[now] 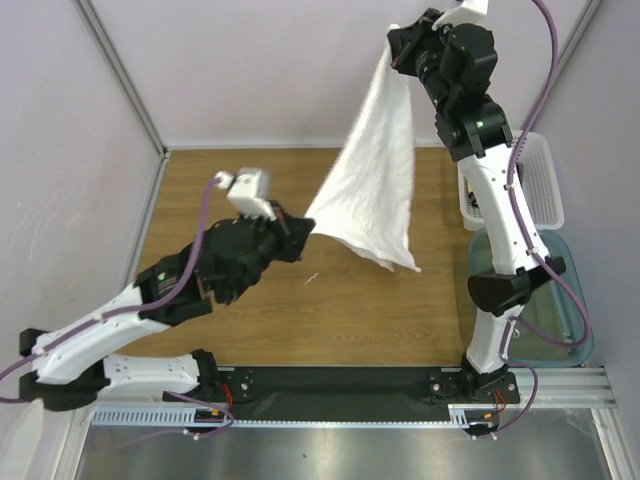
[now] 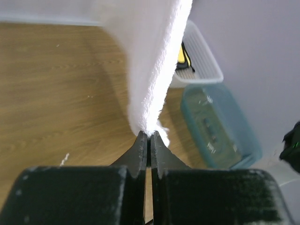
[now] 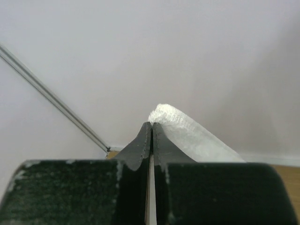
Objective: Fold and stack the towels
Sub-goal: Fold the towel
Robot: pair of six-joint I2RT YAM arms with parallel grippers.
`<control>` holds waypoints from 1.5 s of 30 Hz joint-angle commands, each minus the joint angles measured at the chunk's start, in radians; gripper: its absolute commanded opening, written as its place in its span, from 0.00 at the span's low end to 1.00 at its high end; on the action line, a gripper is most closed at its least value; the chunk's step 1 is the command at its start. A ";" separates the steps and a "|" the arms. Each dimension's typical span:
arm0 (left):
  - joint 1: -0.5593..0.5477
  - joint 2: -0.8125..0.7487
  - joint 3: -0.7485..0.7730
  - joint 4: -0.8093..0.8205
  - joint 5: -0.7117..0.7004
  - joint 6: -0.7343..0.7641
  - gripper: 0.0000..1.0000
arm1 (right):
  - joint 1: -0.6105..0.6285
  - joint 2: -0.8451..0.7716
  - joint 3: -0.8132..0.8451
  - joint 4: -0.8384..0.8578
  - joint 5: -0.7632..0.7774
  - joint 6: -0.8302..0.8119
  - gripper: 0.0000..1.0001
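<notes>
Left wrist view: the left jaws are clenched on a corner of the white towel [image 2: 150,61], tips pressed together with the pile bunched just above them. The cloth rises out of the top of the picture, so its upper part is cut off. In the right wrist view the right jaws are likewise clamped on another corner of the same towel, which shows as a white nub just past the tips. The rest of the cloth drops out of sight behind the jaws. The top external view shows the towel held in the air between the two arms. The right grip is high by the back wall, the left grip is lower but still well above the worktop [image 1: 250,330], and a free corner hangs between them.

A white perforated basket [image 1: 545,190] stands at the worktop's right edge, largely covered by the right arm. From the left wrist, part of a yellow towel [image 2: 182,54] with dark edging shows inside it. Something dark lies beside it, too small to name. A clear teal tub [image 1: 570,320] sits nearer than the basket, and its contents are hard to make out.

Walls close in at the left and back, with a metal post [image 1: 120,75] at the back-left corner. Bare wood shows under the towel, with a small pale scrap [image 1: 312,277] lying on it.
</notes>
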 commanded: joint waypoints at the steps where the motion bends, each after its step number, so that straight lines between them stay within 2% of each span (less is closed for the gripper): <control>1: -0.002 -0.181 -0.133 0.105 -0.208 -0.269 0.00 | 0.030 0.055 0.135 -0.115 0.012 -0.086 0.00; 2: -0.002 -0.253 -0.214 0.082 -0.237 -0.324 0.00 | 0.055 0.102 0.154 -0.126 0.017 -0.094 0.00; 3: 0.000 -0.281 -0.248 -0.014 -0.263 -0.455 0.00 | 0.078 0.122 0.162 -0.129 0.029 -0.124 0.00; 5: -0.002 -0.363 -0.354 -0.128 -0.320 -0.602 0.00 | 0.122 0.170 0.150 -0.131 0.097 -0.163 0.00; 6: -0.002 -0.387 -0.394 -0.182 -0.328 -0.750 0.00 | 0.166 0.229 0.142 -0.132 0.113 -0.175 0.00; 7: 0.000 -0.482 -0.572 -0.363 -0.307 -0.958 0.00 | 0.220 0.368 0.143 -0.132 0.125 -0.166 0.00; 8: 0.000 -0.483 -0.574 -0.365 -0.304 -0.960 0.00 | 0.221 0.369 0.143 -0.132 0.125 -0.166 0.00; 9: -0.002 -0.514 -0.654 -0.401 -0.304 -1.072 0.00 | 0.236 0.403 0.145 -0.125 0.135 -0.163 0.00; 12: 0.001 -0.555 -0.774 -0.549 -0.323 -1.257 0.00 | 0.286 0.550 0.169 -0.062 0.155 -0.171 0.00; 17: 0.020 -0.556 -0.822 -0.791 -0.396 -1.492 0.00 | 0.336 0.711 0.223 0.090 0.100 -0.154 0.00; 18: 0.026 -0.545 -0.818 -0.887 -0.418 -1.571 0.00 | 0.340 0.721 0.222 0.113 0.092 -0.157 0.00; 19: 0.027 -0.525 -0.811 -0.914 -0.426 -1.593 0.00 | 0.345 0.725 0.219 0.163 0.080 -0.160 0.00; 24: 0.131 -0.491 -0.770 -0.912 -0.463 -1.477 0.00 | 0.366 0.751 0.214 0.299 0.020 -0.172 0.00; 28: 0.210 -0.447 -0.773 -0.912 -0.503 -1.478 0.01 | 0.368 0.774 0.212 0.429 -0.006 -0.146 0.00; 35: 0.392 -0.372 -0.776 -0.894 -0.577 -1.457 0.00 | 0.356 0.816 0.228 0.495 -0.009 -0.146 0.00; 36: 0.433 -0.361 -0.778 -0.885 -0.571 -1.455 0.03 | 0.351 0.816 0.228 0.494 -0.028 -0.146 0.01; 37: 0.455 -0.335 -0.778 -0.877 -0.561 -1.449 0.11 | 0.336 0.810 0.226 0.469 -0.052 -0.143 0.14; 38: 0.477 -0.319 -0.767 -0.873 -0.554 -1.437 0.20 | 0.327 0.804 0.229 0.443 -0.113 -0.127 0.49; 39: 0.513 -0.304 -0.755 -0.889 -0.541 -1.437 0.36 | 0.316 0.791 0.223 0.395 -0.167 -0.123 0.61; 40: 0.526 -0.272 -0.738 -0.905 -0.541 -1.440 0.70 | 0.307 0.773 0.208 0.368 -0.198 -0.126 0.73; 41: 0.538 -0.260 -0.695 -0.912 -0.543 -1.410 0.80 | 0.291 0.729 0.174 0.332 -0.236 -0.145 0.85; 43: 0.576 -0.240 -0.637 -0.911 -0.555 -1.359 0.92 | 0.274 0.667 0.122 0.275 -0.252 -0.162 0.93; 44: 0.601 -0.223 -0.574 -0.911 -0.558 -1.307 0.95 | 0.258 0.602 0.069 0.262 -0.249 -0.160 0.99; 45: 0.606 -0.215 -0.540 -0.912 -0.567 -1.278 0.95 | 0.247 0.574 0.048 0.235 -0.253 -0.160 1.00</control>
